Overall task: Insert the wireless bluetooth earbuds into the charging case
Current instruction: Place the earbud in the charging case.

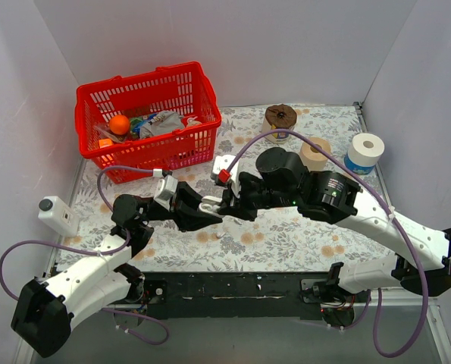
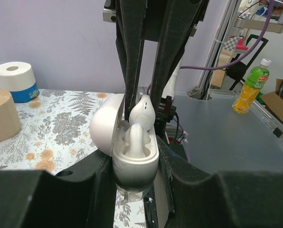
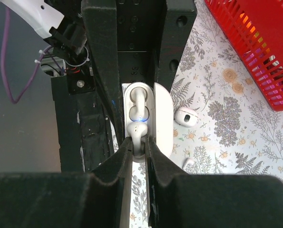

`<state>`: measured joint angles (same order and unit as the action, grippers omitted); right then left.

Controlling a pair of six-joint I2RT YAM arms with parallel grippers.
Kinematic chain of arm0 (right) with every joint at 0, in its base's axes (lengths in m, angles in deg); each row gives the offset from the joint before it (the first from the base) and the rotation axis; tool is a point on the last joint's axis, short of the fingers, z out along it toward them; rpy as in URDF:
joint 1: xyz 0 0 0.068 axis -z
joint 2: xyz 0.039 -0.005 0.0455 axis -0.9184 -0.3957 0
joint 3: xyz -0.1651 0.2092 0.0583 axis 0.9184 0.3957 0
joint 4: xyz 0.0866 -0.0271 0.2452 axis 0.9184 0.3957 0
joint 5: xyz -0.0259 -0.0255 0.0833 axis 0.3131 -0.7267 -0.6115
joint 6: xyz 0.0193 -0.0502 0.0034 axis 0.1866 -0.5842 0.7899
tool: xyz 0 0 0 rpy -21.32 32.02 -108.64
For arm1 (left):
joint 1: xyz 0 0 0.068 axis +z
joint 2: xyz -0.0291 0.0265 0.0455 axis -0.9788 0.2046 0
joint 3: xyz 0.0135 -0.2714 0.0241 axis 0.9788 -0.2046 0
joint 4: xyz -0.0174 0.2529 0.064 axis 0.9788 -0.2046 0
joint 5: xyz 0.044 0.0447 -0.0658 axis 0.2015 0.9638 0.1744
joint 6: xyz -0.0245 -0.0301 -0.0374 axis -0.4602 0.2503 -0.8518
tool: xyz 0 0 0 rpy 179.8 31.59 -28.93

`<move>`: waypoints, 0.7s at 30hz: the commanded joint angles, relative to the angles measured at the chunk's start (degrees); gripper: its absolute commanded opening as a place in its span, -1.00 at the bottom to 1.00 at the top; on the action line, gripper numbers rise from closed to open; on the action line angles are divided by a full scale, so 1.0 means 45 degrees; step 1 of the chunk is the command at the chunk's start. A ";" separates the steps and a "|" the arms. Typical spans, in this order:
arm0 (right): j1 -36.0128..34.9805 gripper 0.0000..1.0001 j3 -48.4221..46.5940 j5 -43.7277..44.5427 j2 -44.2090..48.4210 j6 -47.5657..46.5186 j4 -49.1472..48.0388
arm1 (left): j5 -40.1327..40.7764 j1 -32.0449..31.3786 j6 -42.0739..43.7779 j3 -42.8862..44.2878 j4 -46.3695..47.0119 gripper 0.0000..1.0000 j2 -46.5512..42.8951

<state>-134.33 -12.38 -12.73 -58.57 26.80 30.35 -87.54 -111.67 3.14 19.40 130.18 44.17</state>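
Earbud (image 2: 142, 111) stem lies along right tool (image 3: 137, 145), head facing charging case (image 2: 134, 164).

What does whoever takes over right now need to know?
Left gripper: shut on the case, lid open.
Right gripper: shut on one earbud, poised at the case's mouth, not seated.
Other earbud: seated in the case.
Done: one in.
Left: press the held one into the free slot, then release.
Note: a small white piece lies on the cloth beside the case; cannot tell what it is.
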 commanded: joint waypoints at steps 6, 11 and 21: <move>-0.0067 -0.97 -0.0735 0.0504 -0.0223 -0.0163 0.0596 | 0.0359 -0.0003 0.0319 0.0394 0.0158 -1.00 -0.0413; -0.0067 -0.97 -0.0852 0.0641 -0.0223 -0.0163 0.0792 | 0.0496 -0.0003 0.0533 0.0452 -0.0076 -1.00 -0.0472; -0.0087 -0.97 -0.0911 0.0563 -0.0418 -0.0143 0.1066 | 0.0575 -0.0003 0.0437 0.0511 0.0255 -1.00 -0.0335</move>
<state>-134.35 -14.22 -10.68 -59.44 26.80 33.43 -86.39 -111.69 4.82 19.40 128.72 43.49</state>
